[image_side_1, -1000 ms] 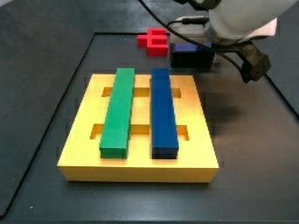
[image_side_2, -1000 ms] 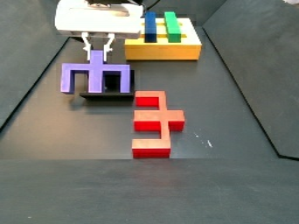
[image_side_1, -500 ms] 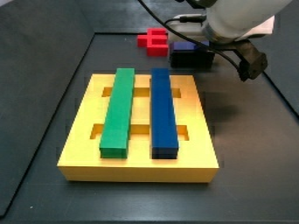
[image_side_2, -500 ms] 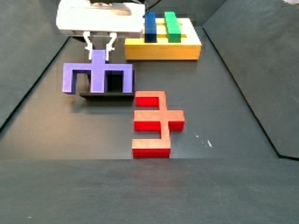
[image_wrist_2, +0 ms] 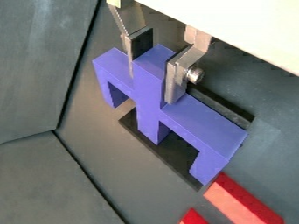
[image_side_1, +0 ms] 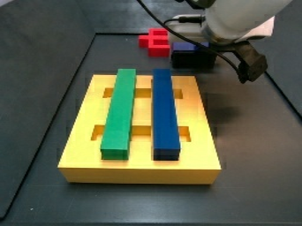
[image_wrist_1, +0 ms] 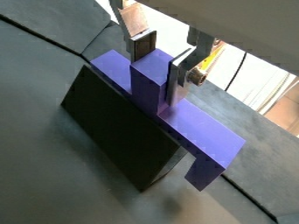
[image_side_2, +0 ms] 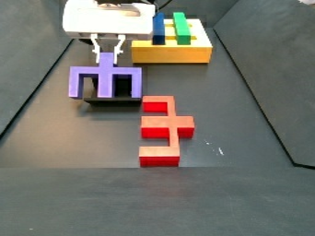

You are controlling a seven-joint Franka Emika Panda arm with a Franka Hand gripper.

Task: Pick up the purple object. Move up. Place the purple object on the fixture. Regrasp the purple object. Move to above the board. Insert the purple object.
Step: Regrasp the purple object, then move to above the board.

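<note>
Gripper [image_wrist_2: 159, 70] clasps the stem of the purple object [image_wrist_2: 163, 109], which rests on the fixture [image_wrist_1: 117, 131]; transfer to the board [image_side_1: 141, 163] and insertion remain.

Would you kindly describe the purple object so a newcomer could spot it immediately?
From the yellow board, look to the gripper beside it. The purple object sits between its fingers, on the black fixture. Unlike the red block nearby, it is purple.

Matt purple plastic object [image_wrist_1: 176, 122], brushed silver metal pincer [image_wrist_1: 163, 63] plates, matt black fixture [image_wrist_1: 117, 131].
</note>
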